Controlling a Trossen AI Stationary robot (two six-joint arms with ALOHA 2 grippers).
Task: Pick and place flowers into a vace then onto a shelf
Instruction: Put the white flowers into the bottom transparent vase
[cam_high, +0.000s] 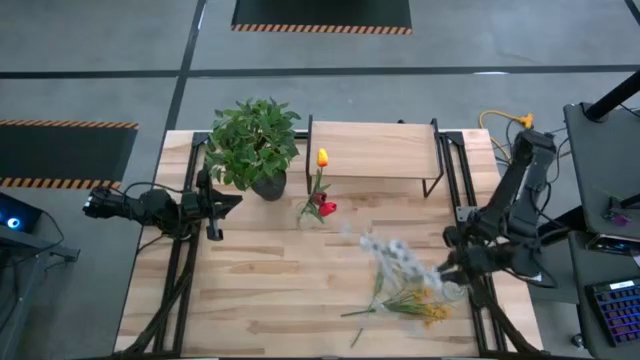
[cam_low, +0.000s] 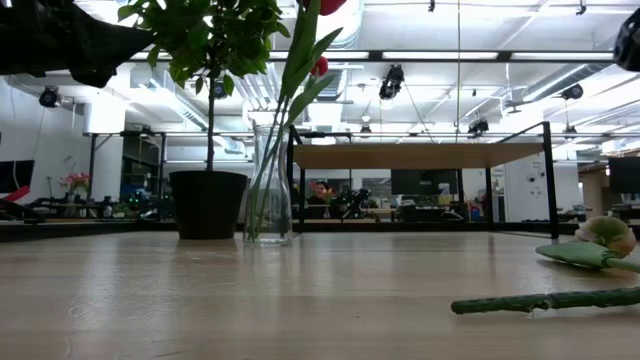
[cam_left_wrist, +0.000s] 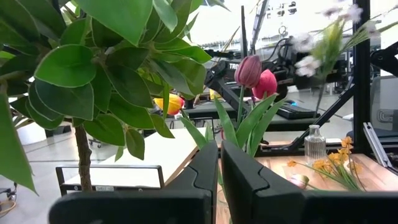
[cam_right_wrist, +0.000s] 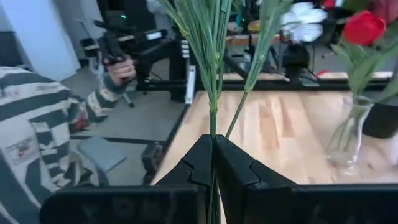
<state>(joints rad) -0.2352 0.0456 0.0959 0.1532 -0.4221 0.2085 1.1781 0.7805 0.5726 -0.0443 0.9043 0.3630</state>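
A clear glass vase (cam_high: 318, 208) (cam_low: 270, 185) stands on the table in front of the shelf (cam_high: 375, 150) and holds red, yellow and maroon tulips (cam_left_wrist: 256, 78). My right gripper (cam_high: 448, 268) (cam_right_wrist: 213, 163), near the table's right edge, is shut on pale white-lilac sprigs (cam_high: 388, 250) (cam_left_wrist: 323, 37). More flowers, with small yellow clusters (cam_high: 425, 305) (cam_left_wrist: 339, 165), lie flat on the table near my right gripper. My left gripper (cam_high: 215, 205) (cam_left_wrist: 219, 177) hovers shut and empty beside the potted plant, pointing toward the vase. My right gripper pinches the sprigs' thin green stems (cam_right_wrist: 213, 127) between its two fingers, low on the stems. The stems run on beyond the fingertips and fan out toward the white blossoms (cam_right_wrist: 305, 15). The sprigs are lifted clear of the table.
A bushy potted plant (cam_high: 255, 145) (cam_low: 208, 200) stands left of the vase, close to my left gripper. A small glass bottle (cam_left_wrist: 315, 144) stands by the lying flowers. A loose stem (cam_low: 545, 300) lies near the table's near right. A person in a striped top (cam_right_wrist: 37, 124) sits beyond the table.
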